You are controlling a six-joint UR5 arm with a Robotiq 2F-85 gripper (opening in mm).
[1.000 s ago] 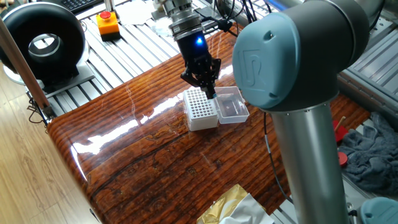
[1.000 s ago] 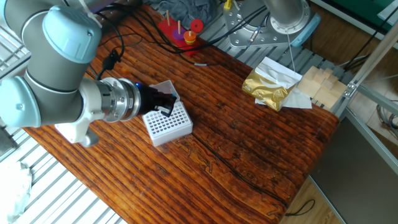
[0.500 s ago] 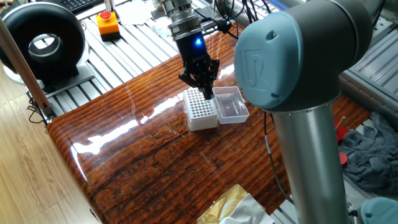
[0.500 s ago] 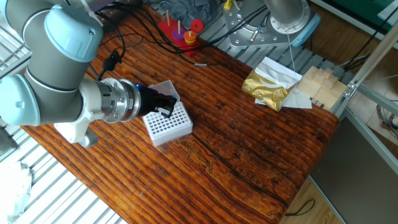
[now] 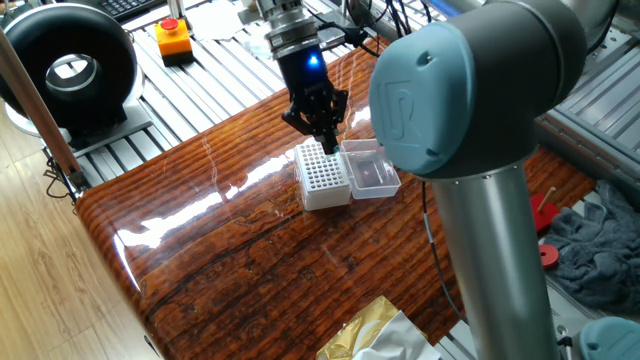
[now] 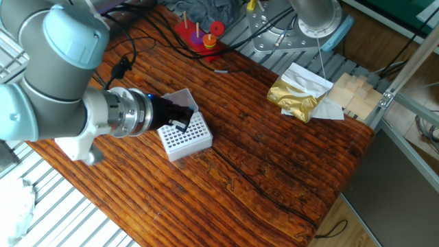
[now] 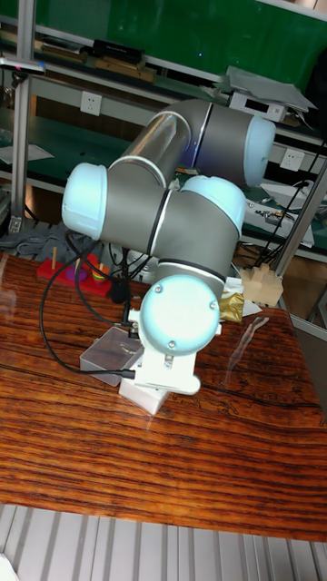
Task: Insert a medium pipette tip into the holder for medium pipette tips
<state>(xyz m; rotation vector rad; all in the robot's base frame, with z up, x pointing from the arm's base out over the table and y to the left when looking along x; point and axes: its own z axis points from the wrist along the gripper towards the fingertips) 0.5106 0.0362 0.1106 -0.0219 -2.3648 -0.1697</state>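
The end effector (image 5: 327, 140) hung over the holder (image 5: 322, 176), its fingers closed and any medium pipette tip indiscernible; such a tip likely handled light, slippery, best pinched near its wide end.

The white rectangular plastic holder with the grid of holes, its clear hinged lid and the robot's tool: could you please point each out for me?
White rectangular plastic holder (image 5: 322, 176): one fixed view, on its perforated top.
Clear hinged lid (image 5: 372, 172): one fixed view, on the open lid's flat panel.
Tool (image 5: 325, 142): one fixed view, between its dark fingertips above the holder.

White holder (image 5: 322, 175), dotted hole grid; striped reddish-brown table (image 5: 250, 260).
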